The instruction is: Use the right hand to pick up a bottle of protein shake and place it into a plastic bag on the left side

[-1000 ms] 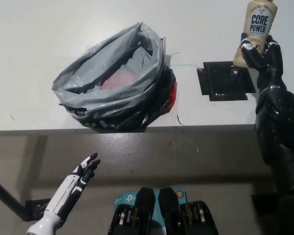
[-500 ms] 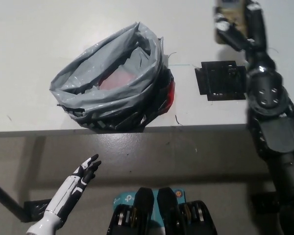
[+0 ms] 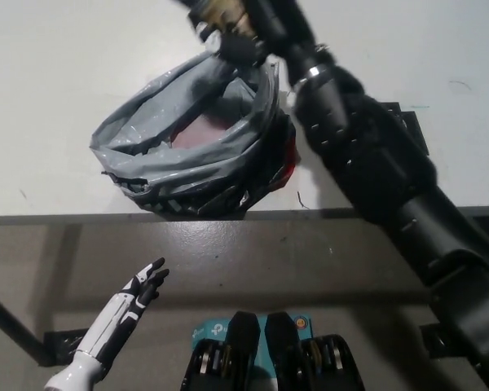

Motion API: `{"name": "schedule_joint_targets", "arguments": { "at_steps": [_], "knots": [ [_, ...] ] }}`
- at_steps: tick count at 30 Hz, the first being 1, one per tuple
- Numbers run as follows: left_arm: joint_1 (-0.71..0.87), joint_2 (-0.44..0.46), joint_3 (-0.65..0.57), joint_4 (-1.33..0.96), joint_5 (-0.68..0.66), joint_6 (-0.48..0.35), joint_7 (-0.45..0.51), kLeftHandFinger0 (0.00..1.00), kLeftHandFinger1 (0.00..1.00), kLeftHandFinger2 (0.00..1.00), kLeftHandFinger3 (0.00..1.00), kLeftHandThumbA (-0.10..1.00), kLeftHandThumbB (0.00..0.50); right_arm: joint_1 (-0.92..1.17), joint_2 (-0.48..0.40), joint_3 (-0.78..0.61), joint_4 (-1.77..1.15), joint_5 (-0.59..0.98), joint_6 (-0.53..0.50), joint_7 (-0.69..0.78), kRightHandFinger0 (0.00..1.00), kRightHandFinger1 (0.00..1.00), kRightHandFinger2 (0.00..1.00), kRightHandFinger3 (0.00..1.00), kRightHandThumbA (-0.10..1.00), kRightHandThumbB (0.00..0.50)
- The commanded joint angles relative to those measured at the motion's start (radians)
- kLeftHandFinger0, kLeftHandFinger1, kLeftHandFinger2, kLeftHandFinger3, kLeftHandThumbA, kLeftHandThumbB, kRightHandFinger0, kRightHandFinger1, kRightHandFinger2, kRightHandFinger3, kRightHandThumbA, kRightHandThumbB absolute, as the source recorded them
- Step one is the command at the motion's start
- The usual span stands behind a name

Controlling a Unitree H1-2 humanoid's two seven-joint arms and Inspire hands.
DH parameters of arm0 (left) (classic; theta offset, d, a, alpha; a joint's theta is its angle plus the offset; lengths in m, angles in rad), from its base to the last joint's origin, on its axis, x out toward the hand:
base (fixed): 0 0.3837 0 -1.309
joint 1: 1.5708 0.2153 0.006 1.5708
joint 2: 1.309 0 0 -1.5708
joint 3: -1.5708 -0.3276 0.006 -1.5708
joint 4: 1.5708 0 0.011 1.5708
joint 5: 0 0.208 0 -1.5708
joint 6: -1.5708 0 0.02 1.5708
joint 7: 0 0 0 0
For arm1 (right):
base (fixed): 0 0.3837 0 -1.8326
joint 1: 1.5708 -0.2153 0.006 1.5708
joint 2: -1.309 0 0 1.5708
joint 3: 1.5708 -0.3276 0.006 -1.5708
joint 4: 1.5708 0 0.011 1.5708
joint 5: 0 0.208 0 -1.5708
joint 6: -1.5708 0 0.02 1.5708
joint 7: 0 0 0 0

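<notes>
Head view shows the black right arm, which has swung from the table's right side across to the grey plastic bag, its right hand clenched on the protein shake bottle, blurred and cropped at the top edge above the bag's rim, while the left hand hangs released below the table.

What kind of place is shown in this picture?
Probably a lab or test bench, not a home: a plain white table with only a grey plastic bag and a black mat on it, and a bottle in the right hand.
</notes>
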Motion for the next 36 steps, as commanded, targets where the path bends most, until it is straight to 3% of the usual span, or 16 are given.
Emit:
{"name": "schedule_joint_targets", "arguments": {
  "at_steps": [1,2,4,8,10,14,15,16,17,18,21,26,32,36],
  "knots": [
    [-0.026,0.021,-0.002,-0.044,0.001,0.005,-0.023,1.00,1.00,1.00,1.00,1.00,0.211,-0.159,0.035,0.129,0.128,-0.233,-0.070,-0.156,0.00,0.08,0.35,0.41,0.10,0.286],
    [-0.027,0.020,-0.004,-0.047,0.003,0.013,-0.024,1.00,1.00,1.00,1.00,1.00,0.221,-0.166,0.041,0.152,0.159,-0.249,-0.074,-0.176,0.00,0.02,0.28,0.35,0.09,0.290],
    [-0.027,0.018,-0.003,-0.052,0.000,0.021,-0.024,1.00,1.00,1.00,1.00,1.00,0.233,-0.174,0.051,0.193,0.209,-0.269,-0.073,-0.183,0.00,0.00,0.24,0.31,0.12,0.283],
    [-0.034,0.025,-0.004,-0.052,0.008,0.009,-0.027,1.00,1.00,1.00,1.00,1.00,0.198,-0.173,0.050,0.246,0.274,-0.293,-0.086,-0.206,0.00,0.00,0.23,0.25,0.22,0.290],
    [-0.036,0.027,-0.006,-0.056,0.006,0.013,-0.034,1.00,1.00,1.00,1.00,1.00,0.179,-0.164,0.041,0.268,0.286,-0.303,-0.061,-0.170,0.00,0.00,0.24,0.23,0.33,0.285],
    [-0.042,0.027,-0.003,-0.055,0.000,0.015,-0.042,1.00,1.00,1.00,1.00,1.00,0.179,-0.147,0.024,0.283,0.317,-0.314,-0.070,-0.172,0.00,0.00,0.17,0.22,0.35,0.366],
    [-0.043,0.028,-0.004,-0.057,0.008,0.019,-0.040,1.00,1.00,1.00,1.00,1.00,0.186,-0.140,0.015,0.281,0.315,-0.309,-0.069,-0.147,0.09,0.16,0.37,0.41,0.41,0.388],
    [-0.044,0.028,-0.005,-0.055,0.009,0.017,-0.039,1.00,1.00,1.00,1.00,1.00,0.183,-0.136,0.007,0.277,0.310,-0.299,-0.070,-0.108,0.40,0.52,0.66,0.69,0.51,0.393],
    [-0.046,0.027,-0.005,-0.052,0.009,0.015,-0.039,1.00,1.00,1.00,1.00,1.00,0.183,-0.133,-0.001,0.271,0.306,-0.288,-0.072,-0.064,0.40,0.52,0.66,0.69,0.51,0.393],
    [-0.046,0.027,-0.005,-0.050,0.010,0.009,-0.038,1.00,1.00,1.00,1.00,1.00,0.181,-0.126,-0.020,0.267,0.285,-0.277,-0.065,0.002,1.00,1.00,1.00,1.00,0.74,0.477],
    [-0.051,0.029,-0.006,-0.045,0.007,0.001,-0.043,1.00,1.00,1.00,1.00,1.00,0.171,-0.098,-0.060,0.236,0.232,-0.245,-0.061,0.071,1.00,1.00,1.00,1.00,0.83,0.474],
    [-0.056,0.026,-0.005,-0.047,0.010,0.010,-0.040,1.00,1.00,1.00,1.00,1.00,0.173,-0.071,-0.097,0.201,0.152,-0.241,-0.049,0.112,1.00,1.00,1.00,1.00,0.89,0.449],
    [-0.061,0.025,-0.003,-0.044,0.006,0.008,-0.046,1.00,1.00,1.00,1.00,1.00,0.159,-0.063,-0.134,0.125,0.048,-0.207,-0.076,0.131,1.00,1.00,1.00,1.00,1.00,0.451],
    [-0.074,0.030,0.003,-0.042,0.000,0.027,-0.055,1.00,1.00,1.00,1.00,1.00,0.191,-0.059,-0.175,0.005,-0.127,-0.116,-0.080,0.177,1.00,1.00,1.00,1.00,1.00,0.473]
  ]
}}
